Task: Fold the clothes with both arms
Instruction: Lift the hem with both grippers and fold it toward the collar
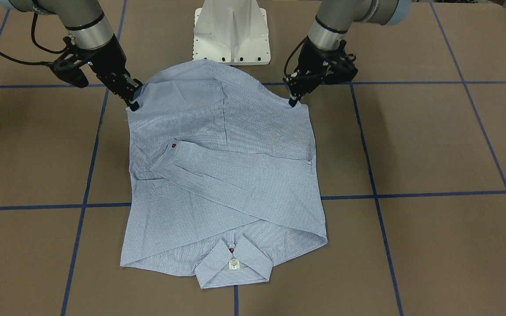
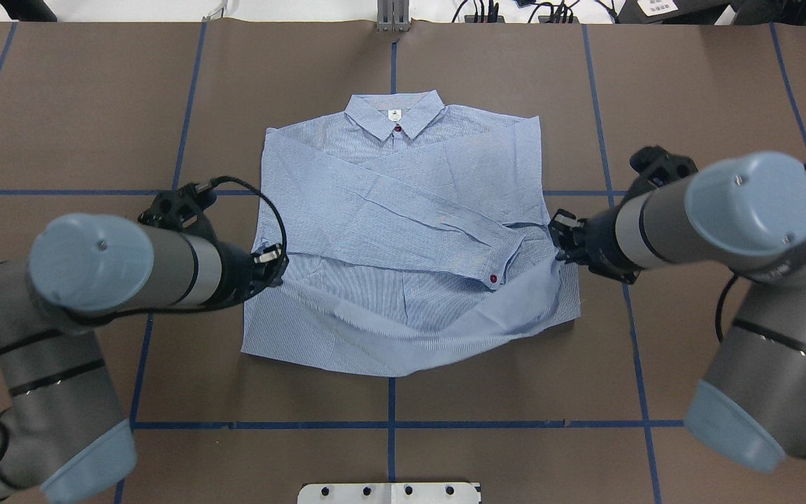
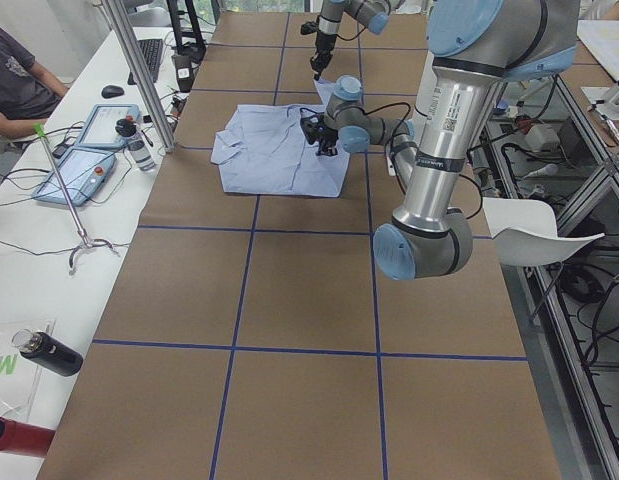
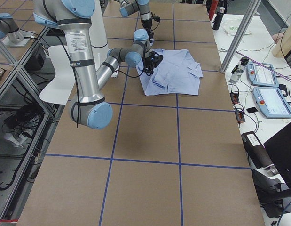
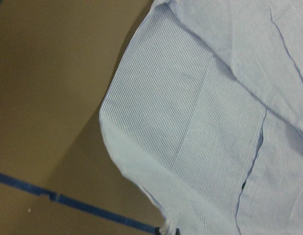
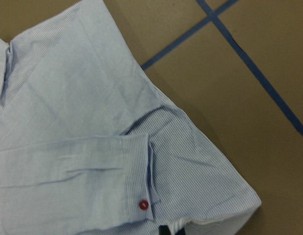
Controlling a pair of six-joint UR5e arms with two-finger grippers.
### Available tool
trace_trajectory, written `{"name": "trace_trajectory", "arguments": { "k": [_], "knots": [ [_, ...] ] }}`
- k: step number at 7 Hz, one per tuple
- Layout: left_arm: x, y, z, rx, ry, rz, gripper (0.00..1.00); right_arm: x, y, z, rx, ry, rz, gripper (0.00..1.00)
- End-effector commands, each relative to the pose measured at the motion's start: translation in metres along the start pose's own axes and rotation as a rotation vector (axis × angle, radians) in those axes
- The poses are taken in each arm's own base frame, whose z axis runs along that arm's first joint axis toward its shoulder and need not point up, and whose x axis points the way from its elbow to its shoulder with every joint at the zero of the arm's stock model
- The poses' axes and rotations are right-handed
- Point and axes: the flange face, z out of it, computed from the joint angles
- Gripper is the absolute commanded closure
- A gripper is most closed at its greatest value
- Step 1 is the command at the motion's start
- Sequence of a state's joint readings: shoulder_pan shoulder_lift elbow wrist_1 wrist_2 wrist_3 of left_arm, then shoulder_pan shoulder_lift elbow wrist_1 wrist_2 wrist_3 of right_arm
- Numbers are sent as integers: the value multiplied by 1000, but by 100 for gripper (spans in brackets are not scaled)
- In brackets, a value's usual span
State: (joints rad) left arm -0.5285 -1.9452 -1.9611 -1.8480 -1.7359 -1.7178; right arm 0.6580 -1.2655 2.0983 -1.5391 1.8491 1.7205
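Quick status on the fold: the striped long-sleeved shirt (image 1: 266,131) lies front-up in the middle of the brown table (image 1: 433,145), collar (image 1: 253,267) on the side away from the robot, with its little white neck label (image 1: 234,264) showing. The sleeves look done already. The top sleeve (image 1: 235,173) runs right across the chest, and its cuff with the red button (image 1: 174,145) ends up near the opposite side. What's in hand now is, I'd say, the bottom-up fold. The left gripper (image 1: 294,100) and right gripper (image 1: 132,104) each sit on a side edge of the shirt at the robot's end. Both sets of fingers are closed tight on a pinch of fabric, as far as I can tell from the front camera (the wrist cams only show a dark sliver of fingertip at the bottom edge, so no help there). The hem (image 1: 209,65) is up off the table between them, bowed in an arc just in front of the white pedestal (image 1: 232,30). The overhead view shows that lower section already doubled over itself. So roughly halfway, by my guess: sleeves are in, and the hem hasn't reached the collar yet. It needs to be laid flat up there, and possibly folded once more after that.
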Motion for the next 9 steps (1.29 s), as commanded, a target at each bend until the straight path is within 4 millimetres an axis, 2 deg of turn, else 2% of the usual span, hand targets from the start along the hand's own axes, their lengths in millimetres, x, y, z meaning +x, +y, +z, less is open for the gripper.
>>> {"name": "trace_trajectory", "arguments": {
  "k": [1, 2, 3, 4, 5, 6, 7, 9],
  "knots": [
    [1, -91, 17, 91, -33, 28, 100, -55, -79, 15, 70, 76, -37, 100],
    [-1, -113, 15, 106, -13, 62, 100, -72, -97, 32, 81, 106, -72, 100],
    [-9, -127, 27, 116, -19, 54, 100, -88, -112, 47, 90, 133, -57, 100],
    [-13, -147, 28, 141, 5, 45, 100, -96, -129, 65, 98, 142, -47, 100],
    [-9, -153, 32, 146, 7, 39, 100, -99, -142, 78, 107, 105, -54, 100],
    [6, -160, 45, 150, 1, 27, 100, -104, -149, 92, 107, 121, -53, 100],
    [14, -175, 56, 163, -13, 15, 100, -116, -161, 102, 111, 144, -42, 100],
    [17, -206, 91, 181, 12, 9, 100, -133, -178, 122, 115, 183, -50, 100]
  ]
}}
